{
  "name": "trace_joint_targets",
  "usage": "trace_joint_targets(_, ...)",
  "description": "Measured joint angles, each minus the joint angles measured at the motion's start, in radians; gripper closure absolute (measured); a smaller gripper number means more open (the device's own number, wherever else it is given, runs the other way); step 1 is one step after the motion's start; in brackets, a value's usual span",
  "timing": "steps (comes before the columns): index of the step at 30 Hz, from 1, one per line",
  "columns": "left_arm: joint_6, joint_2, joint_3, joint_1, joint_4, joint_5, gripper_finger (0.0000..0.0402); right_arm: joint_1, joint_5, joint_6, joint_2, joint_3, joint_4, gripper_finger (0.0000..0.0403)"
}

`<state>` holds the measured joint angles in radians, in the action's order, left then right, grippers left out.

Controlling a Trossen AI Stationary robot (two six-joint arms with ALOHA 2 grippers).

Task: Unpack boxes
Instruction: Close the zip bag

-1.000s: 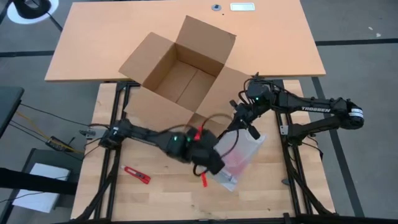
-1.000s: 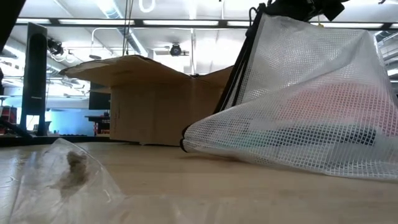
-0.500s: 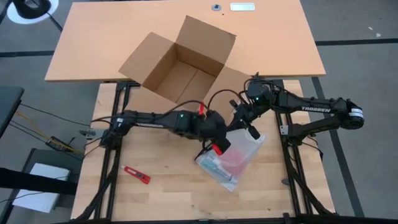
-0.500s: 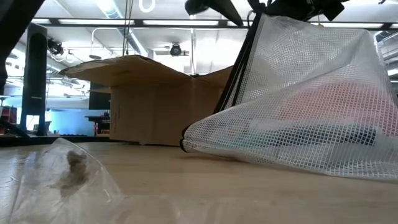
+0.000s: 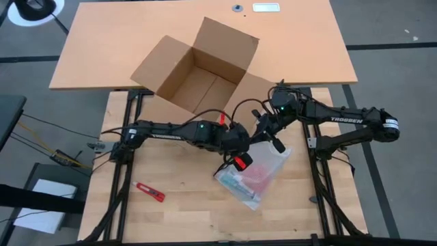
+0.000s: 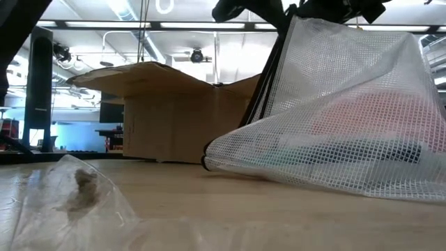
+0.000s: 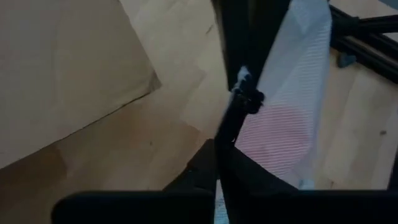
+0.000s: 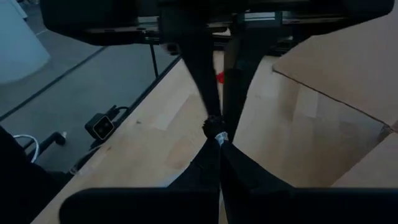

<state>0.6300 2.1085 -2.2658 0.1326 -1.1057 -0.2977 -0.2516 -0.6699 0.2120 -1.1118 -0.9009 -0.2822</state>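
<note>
You're looking at a light wooden work table (image 5: pixel 177 205) set on a dark frame, with a larger tan desk (image 5: pixel 300 48) butted against its far side. Around both, the floor (image 5: pixel 396 27) is grey, crossed by dark lines. Off the near left corner sits a dark stand holding white paper (image 5: pixel 41 198). At table height, ceiling light strips (image 6: pixel 174 26) and white pipes (image 6: pixel 125 10) run overhead, and a tall dark post (image 6: pixel 38 84) stands at left

left tool (image 5: pixel 251 139) swung to bag's (image 5: pixel 256 174) top, closed
</note>
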Motion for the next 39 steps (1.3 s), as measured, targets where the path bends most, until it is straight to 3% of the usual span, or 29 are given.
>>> trace_joint_targets(5,0.018,-0.001,0.007,0.015,-0.048,-0.005,0.0395,-0.001,-0.002,0.0,0.012,-0.003,-0.001,0.0403)
trace_joint_targets(13,0.094,-0.009,0.194,0.05,0.151,-0.01,0.0397,0.0,-0.002,-0.009,0.014,-0.048,-0.034,0.0403)
trace_joint_targets(21,0.161,-0.008,0.308,0.081,0.195,-0.014,0.0398,0.0,-0.002,-0.01,0.014,-0.048,-0.067,0.0402)
trace_joint_targets(23,0.178,-0.003,0.344,0.093,0.118,0.054,0.0398,-0.003,-0.037,-0.026,0.026,-0.066,-0.006,0.0402)
trace_joint_targets(27,0.251,0.003,0.422,0.114,0.111,0.052,0.0398,-0.012,-0.071,-0.066,0.031,-0.083,0.018,0.0402)
trace_joint_targets(34,0.264,-0.006,0.408,0.148,0.163,0.05,0.0393,-0.041,-0.065,-0.082,0.046,-0.111,-0.034,0.0402)
trace_joint_targets(39,0.226,-0.028,0.329,0.139,0.133,-0.019,0.0392,-0.04,0.025,-0.075,0.043,-0.113,-0.06,0.0383)
